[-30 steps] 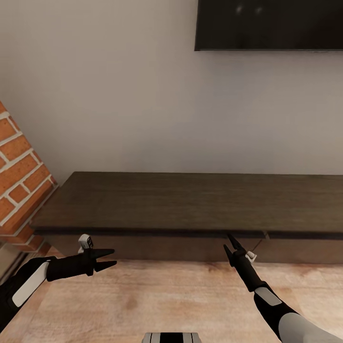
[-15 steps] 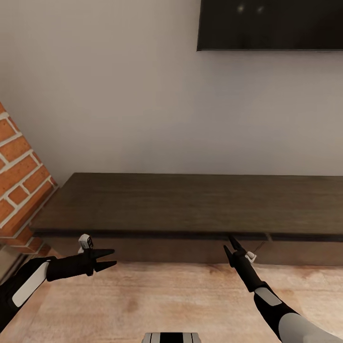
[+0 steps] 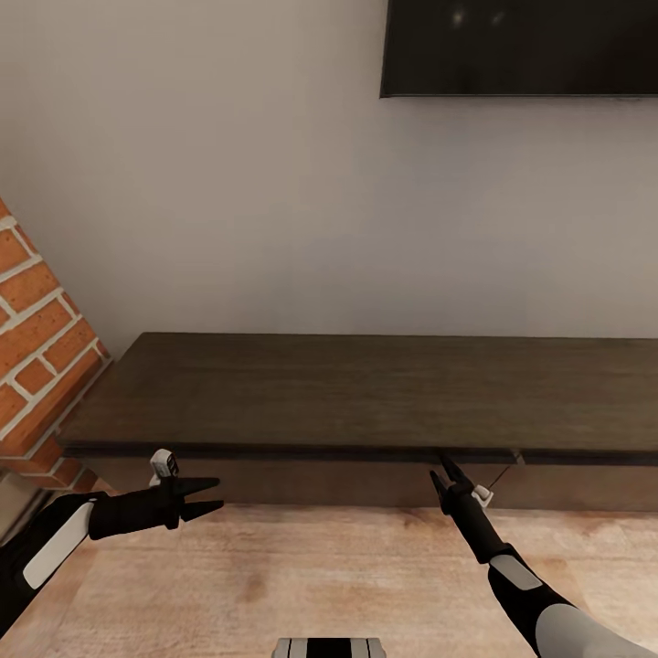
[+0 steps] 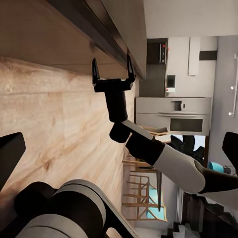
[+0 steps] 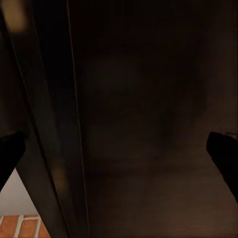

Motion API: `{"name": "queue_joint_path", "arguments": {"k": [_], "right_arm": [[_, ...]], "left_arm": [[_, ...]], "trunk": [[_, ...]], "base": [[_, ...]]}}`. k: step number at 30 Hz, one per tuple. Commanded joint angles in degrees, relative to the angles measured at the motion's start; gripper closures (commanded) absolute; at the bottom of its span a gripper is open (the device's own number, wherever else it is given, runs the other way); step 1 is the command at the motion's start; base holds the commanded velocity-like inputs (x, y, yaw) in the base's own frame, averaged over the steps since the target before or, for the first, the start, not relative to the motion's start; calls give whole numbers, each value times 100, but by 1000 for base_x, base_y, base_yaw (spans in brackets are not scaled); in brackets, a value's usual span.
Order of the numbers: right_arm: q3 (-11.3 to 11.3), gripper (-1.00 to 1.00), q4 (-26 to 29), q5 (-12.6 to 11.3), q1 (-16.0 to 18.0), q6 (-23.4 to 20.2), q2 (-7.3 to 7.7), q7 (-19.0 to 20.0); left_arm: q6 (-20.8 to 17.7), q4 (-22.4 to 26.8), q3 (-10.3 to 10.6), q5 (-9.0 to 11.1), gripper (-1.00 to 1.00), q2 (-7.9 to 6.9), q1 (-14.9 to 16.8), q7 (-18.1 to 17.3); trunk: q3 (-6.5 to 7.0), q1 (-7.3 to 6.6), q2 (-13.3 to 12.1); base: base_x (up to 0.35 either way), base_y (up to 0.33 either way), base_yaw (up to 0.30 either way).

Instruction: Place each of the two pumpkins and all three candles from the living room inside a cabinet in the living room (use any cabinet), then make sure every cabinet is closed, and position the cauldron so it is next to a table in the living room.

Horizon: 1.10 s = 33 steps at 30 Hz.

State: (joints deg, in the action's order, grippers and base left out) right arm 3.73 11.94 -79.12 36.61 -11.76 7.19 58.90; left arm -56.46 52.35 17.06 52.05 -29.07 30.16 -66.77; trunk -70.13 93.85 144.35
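The long dark brown cabinet stands against the white wall with its drawer fronts shut. My right gripper is open and points up at the cabinet's front, just under the top edge and beside a seam between two fronts. The left wrist view shows that right gripper with both fingers spread at the cabinet. Up close, the right wrist view has the dark cabinet front between the spread fingertips. My left gripper hangs open and empty above the floor, left of the right one. The pumpkins, candles, cauldron and table are out of view.
A dark TV hangs on the wall above the cabinet. A brick wall closes off the left end. Pale wood floor runs in front. Beyond my right arm, an oven and chairs stand in the distance.
The whole picture has shifted a little, so the camera has moved slightly. My right gripper stays at the cabinet's front edge. The left arm has not moved.
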Motion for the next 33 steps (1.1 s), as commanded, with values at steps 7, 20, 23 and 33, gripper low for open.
{"name": "queue_joint_path", "arguments": {"k": [7,20,23,33], "right_arm": [[94,100,-28,-42,46,-59,2,7],[93,100,-34,-42,47,-63,2,-1],[93,100,-34,-42,47,-63,2,-1],[93,100,-34,-42,45,-63,2,-1]], "left_arm": [[-32,-5,24,24,-100,-7,8,-12],[-32,-6,21,24,-100,-8,8,-12],[-32,-6,20,24,-100,-4,8,-12],[-32,-6,17,24,-100,-10,8,-12]], "trunk": [[-3,-1,1],[-3,-1,1],[-3,-1,1],[-3,-1,1]], "base": [[0,0,0],[0,47,0],[0,6,0],[0,0,0]]}}
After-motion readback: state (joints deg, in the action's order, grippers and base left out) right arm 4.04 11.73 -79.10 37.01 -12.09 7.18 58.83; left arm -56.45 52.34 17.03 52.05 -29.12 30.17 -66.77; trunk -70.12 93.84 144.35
